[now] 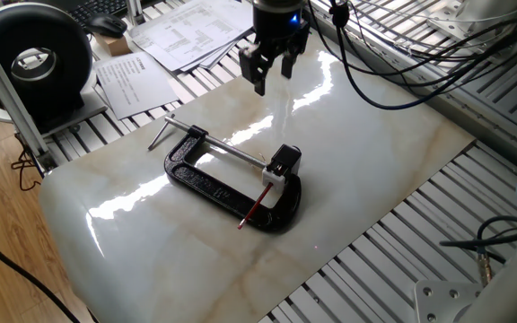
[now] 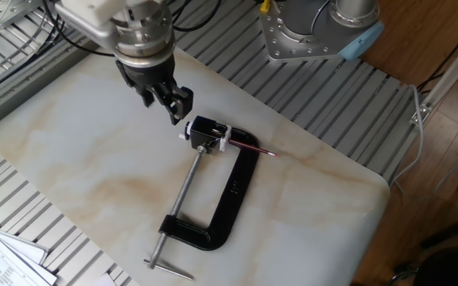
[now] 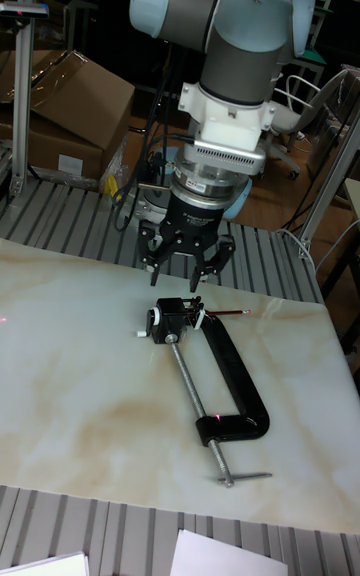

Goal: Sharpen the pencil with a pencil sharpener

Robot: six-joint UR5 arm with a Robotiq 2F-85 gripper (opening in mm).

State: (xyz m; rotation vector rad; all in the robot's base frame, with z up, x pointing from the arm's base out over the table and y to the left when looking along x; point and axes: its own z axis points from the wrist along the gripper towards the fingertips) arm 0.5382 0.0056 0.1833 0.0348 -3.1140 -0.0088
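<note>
The pencil sharpener [image 1: 283, 165] [image 2: 207, 132] [image 3: 174, 319], a small black block with white parts at its ends, sits pinched in the jaw of a black C-clamp [image 1: 212, 185] [image 2: 234, 191] [image 3: 236, 377] lying flat on the marble slab. The red pencil [image 1: 254, 208] [image 2: 253, 148] [image 3: 228, 313] sticks out of the sharpener, its free end resting low over the clamp frame. My gripper [image 1: 272, 72] [image 2: 165, 105] [image 3: 178, 271] hangs above the slab just behind the sharpener. It is still partly open, closing with nothing between its fingers, and it touches neither thing.
Papers [image 1: 187, 31], a keyboard and a mouse [image 1: 108, 25] lie beyond the slab. A round black device [image 1: 32, 61] stands at the left. Cables [image 1: 393, 63] trail over the slatted metal table around the slab [image 1: 375, 152]. The clamp's screw rod [image 2: 183, 199] reaches toward the slab's edge.
</note>
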